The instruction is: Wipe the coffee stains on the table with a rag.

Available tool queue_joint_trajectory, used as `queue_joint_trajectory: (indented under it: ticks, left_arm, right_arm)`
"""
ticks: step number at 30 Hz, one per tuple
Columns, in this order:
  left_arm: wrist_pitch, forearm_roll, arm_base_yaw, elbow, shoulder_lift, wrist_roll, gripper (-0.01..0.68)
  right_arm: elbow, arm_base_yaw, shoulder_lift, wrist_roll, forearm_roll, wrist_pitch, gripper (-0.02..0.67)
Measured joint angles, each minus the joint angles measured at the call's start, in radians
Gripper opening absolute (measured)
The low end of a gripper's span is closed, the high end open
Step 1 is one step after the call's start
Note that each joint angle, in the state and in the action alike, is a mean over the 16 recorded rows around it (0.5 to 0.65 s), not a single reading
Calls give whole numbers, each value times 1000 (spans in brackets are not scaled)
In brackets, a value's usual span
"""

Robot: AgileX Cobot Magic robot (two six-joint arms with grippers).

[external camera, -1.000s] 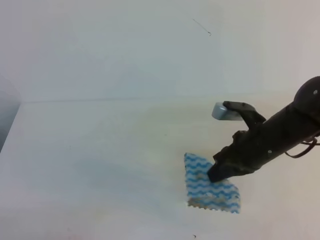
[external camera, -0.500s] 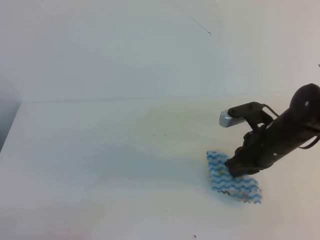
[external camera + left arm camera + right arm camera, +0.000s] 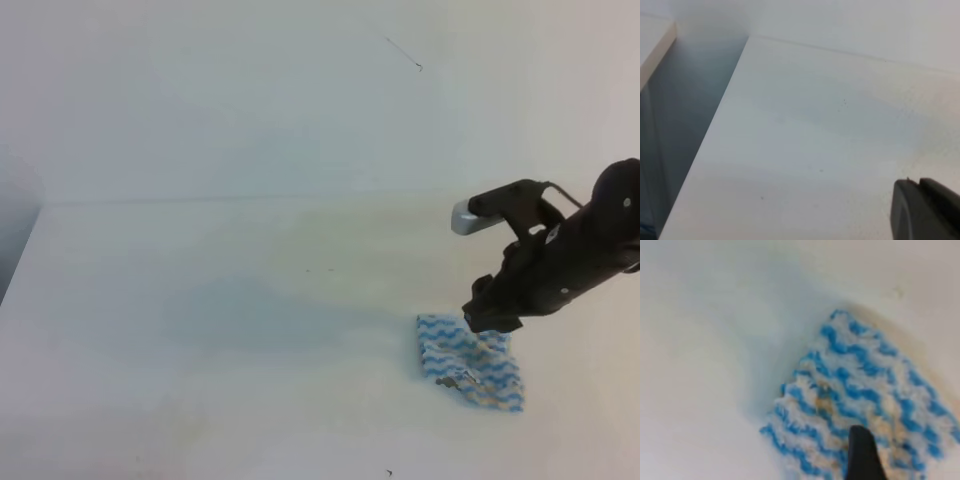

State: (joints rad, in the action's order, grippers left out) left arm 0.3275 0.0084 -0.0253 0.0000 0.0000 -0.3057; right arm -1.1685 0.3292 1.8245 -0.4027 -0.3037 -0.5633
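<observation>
Evidently the wiping is well advanced, if not done. No orange-brown blotch shows anywhere on the table (image 3: 200, 300) in the overhead view; only faint yellowish smudging and a few dark specks remain on the white top. The rag (image 3: 470, 363) carries tan-brown marks among its blue and white zigzag stripes, plain in the right wrist view (image 3: 865, 405), which I judge to be coffee taken up from the surface. Whether a thin film is left under the cloth cannot be told, since the cloth covers that patch. What is left, in my judgement, is at most a check of the covered spot and clearing the arm away.

The rag lies flat but slightly rumpled on the table, toward the near right part of the overhead view. The right gripper (image 3: 492, 318) stands just over the rag's far upper corner, its tip close above the cloth; from these pictures I cannot say whether it touches. One dark finger (image 3: 862, 452) shows over the cloth in the right wrist view, and nothing is pinched there; whether the fingers stand apart or together I cannot tell.

The left gripper (image 3: 925, 210) shows only as a dark corner in its own view, over bare table, well away from the rag; its state cannot be told either.
</observation>
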Motion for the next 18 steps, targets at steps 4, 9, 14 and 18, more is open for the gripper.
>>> queue_joint_trajectory:
  ticks: [4, 9, 14, 18]
  left_arm:
    - [0, 0, 0, 0, 0, 0, -1]
    - [0, 0, 0, 0, 0, 0, -1]
    - [0, 0, 0, 0, 0, -1, -1]
    - [0, 0, 0, 0, 0, -1, -1]
  right_arm:
    - [2, 0, -120, 119, 130, -28, 306]
    - [26, 0, -347, 248, 283, -57, 181]
    - [108, 0, -625, 336, 381, -76, 60]
    - [227, 0, -855, 376, 398, -70, 10]
